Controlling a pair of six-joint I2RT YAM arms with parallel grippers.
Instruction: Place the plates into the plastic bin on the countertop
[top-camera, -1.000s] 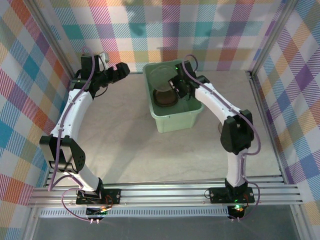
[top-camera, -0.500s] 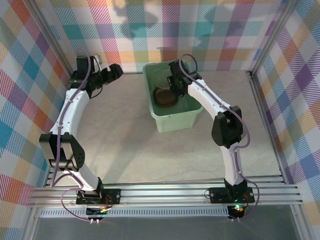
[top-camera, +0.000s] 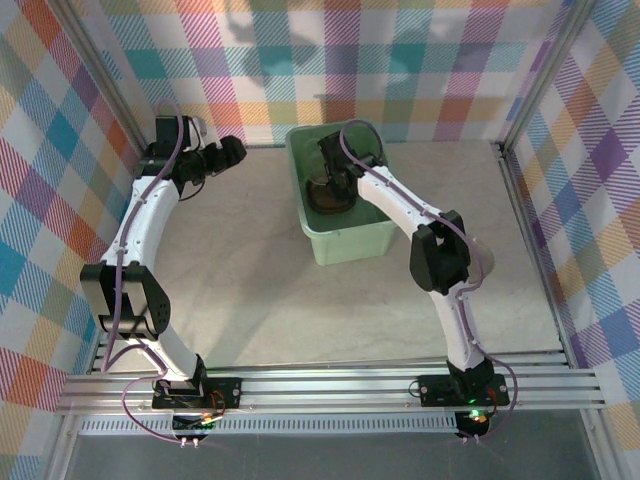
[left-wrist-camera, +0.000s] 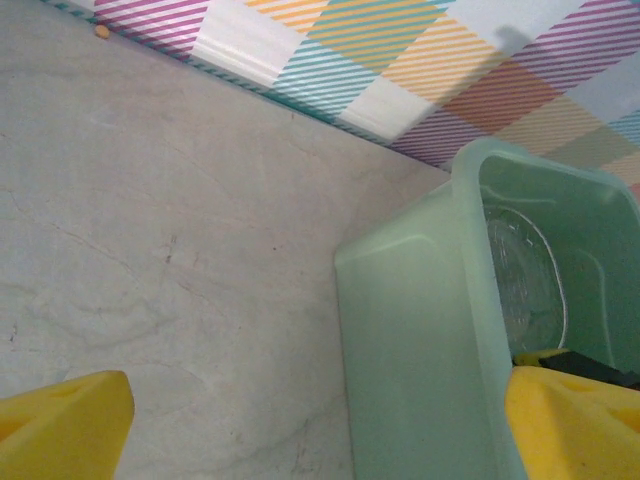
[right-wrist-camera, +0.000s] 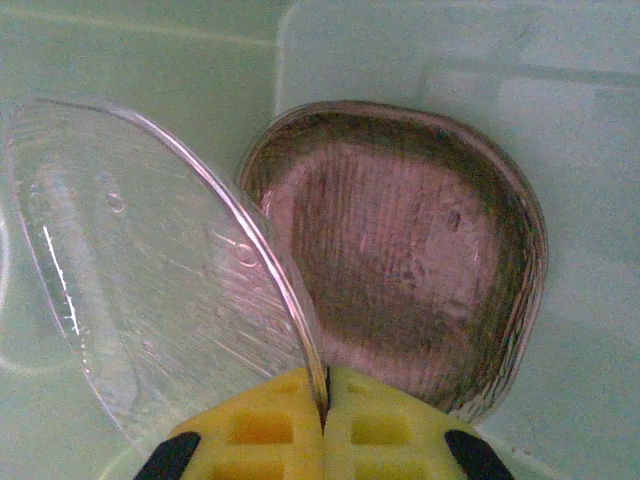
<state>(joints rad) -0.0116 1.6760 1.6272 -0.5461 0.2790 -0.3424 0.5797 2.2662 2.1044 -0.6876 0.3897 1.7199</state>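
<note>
Two arms work from the near edge, and we take the plastic bin (top-camera: 352, 248) as our landmark. In front of the bin's near wall lies bare desk (top-camera: 250, 270). Inside the bin, on its floor about midway along, sits a stack of smoky brown plates (right-wrist-camera: 400, 270), lying flat with the hollow side up.

Just past the stack, over the bin's far half, the right end effector (right-wrist-camera: 323, 412) is clenched on the rim of one clear plate (right-wrist-camera: 150, 290). The yellow fingers meet on the thin edge with no gap between them. This plate does not lie flat. It stands tilted on edge, running from the pinched rim away from the fingers, with its broad face turned toward the bin's wall. The brown stack lies directly ahead of the fingers and just beside the held plate's curved edge, lower down. We judge that the coming move turns on this: the clear plate must tip over toward the stack and go flat before it is let go, or it may stay leaning against the wall.

Farther off, well apart from the bin's far left corner and near the plaid wall, the left end effector (top-camera: 234, 150) hangs released and holds nothing. The right arm is clearly the nearer one to the plates.
</note>
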